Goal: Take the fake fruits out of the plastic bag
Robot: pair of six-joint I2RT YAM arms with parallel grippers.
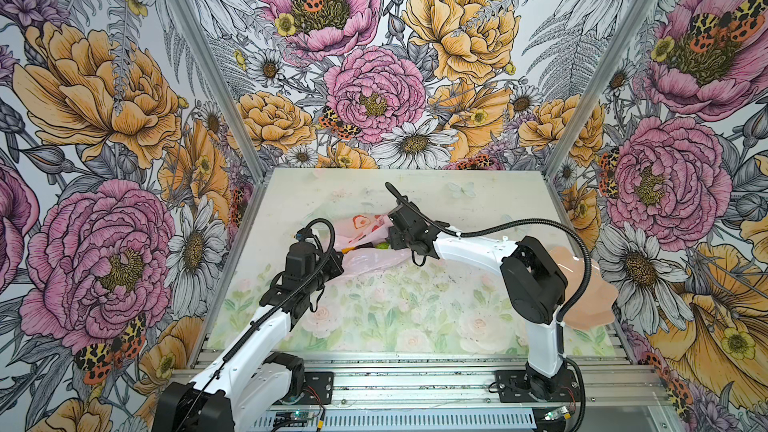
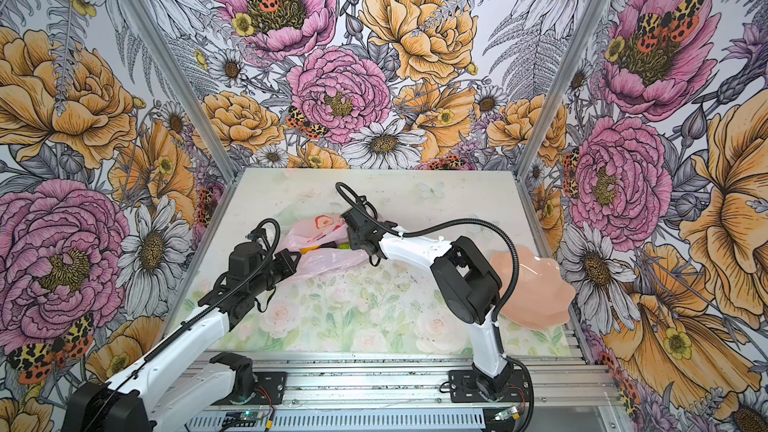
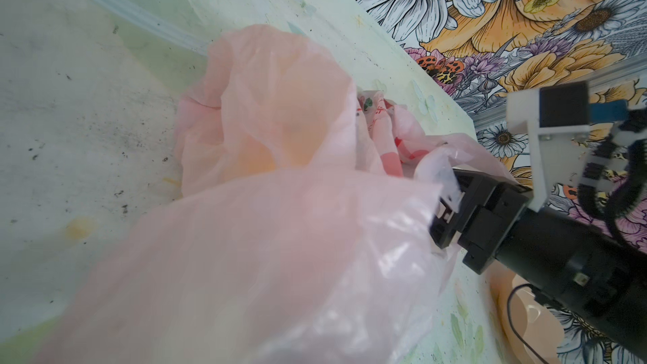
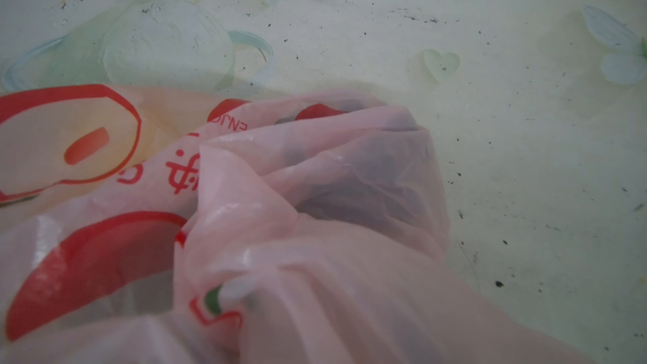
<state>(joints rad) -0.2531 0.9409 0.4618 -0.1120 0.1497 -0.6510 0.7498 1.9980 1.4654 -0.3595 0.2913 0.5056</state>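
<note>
Top views: left tool (image 1: pixel 341 262) grips plastic bag (image 1: pixel 370 261).

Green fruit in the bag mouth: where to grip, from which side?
Grip the green fruit across its bare body, likely entering sideways from the right through the plastic bag mouth, where the right gripper sits. It shows uncovered there; pink film folds over its far side.

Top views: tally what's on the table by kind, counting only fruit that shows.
plastic bag: 1
peach dish: 1
fake fruits showing at the bag's mouth: 3 (orange-yellow piece, dark piece, green piece)
Total: 5; more may be hidden inside.
</note>
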